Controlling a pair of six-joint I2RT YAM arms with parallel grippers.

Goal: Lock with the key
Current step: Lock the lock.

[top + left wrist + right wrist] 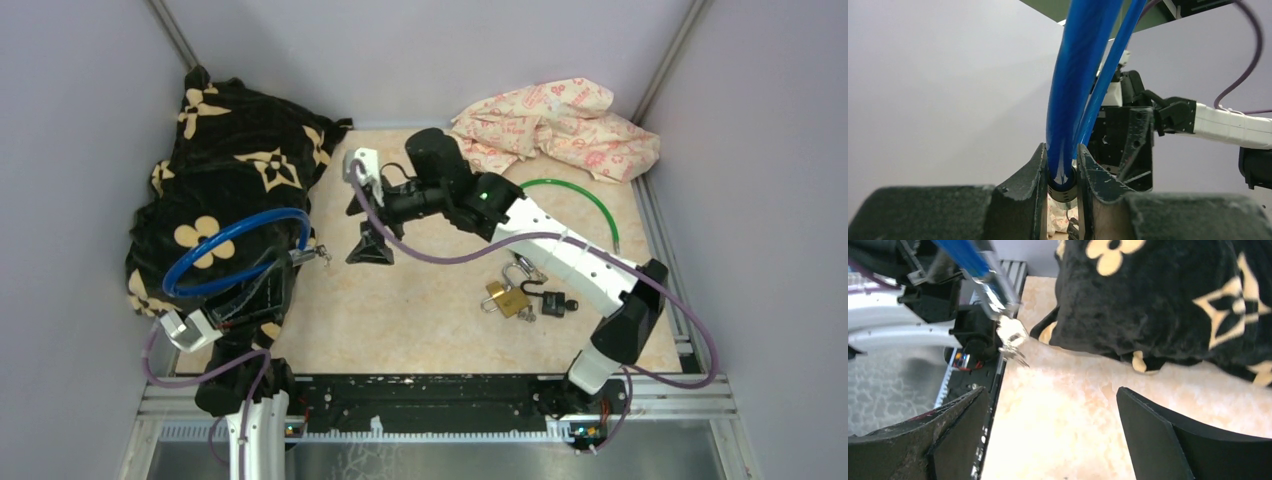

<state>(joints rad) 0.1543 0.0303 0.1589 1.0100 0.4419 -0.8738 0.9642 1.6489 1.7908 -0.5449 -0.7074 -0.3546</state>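
A blue cable lock [245, 217] loops up over the black blanket at the left. My left gripper [283, 268] is shut on it near its end, and in the left wrist view the blue cable [1073, 75] and its black collar [1064, 192] sit pinched inside the left gripper [1062, 149]. A silver key [320, 254] sticks out of the lock's metal end. The right wrist view shows that key [1011, 335] hanging below the metal end [995, 295]. My right gripper [353, 234] is just right of the key, and the right gripper [1052, 392] is open and holds nothing.
A black flower-patterned blanket [240, 150] is piled at the back left and a pink-printed cloth [555, 125] at the back right. Brass padlocks [508, 298], a black padlock [553, 303] and a green cable [585, 200] lie under the right arm. Grey walls enclose the table.
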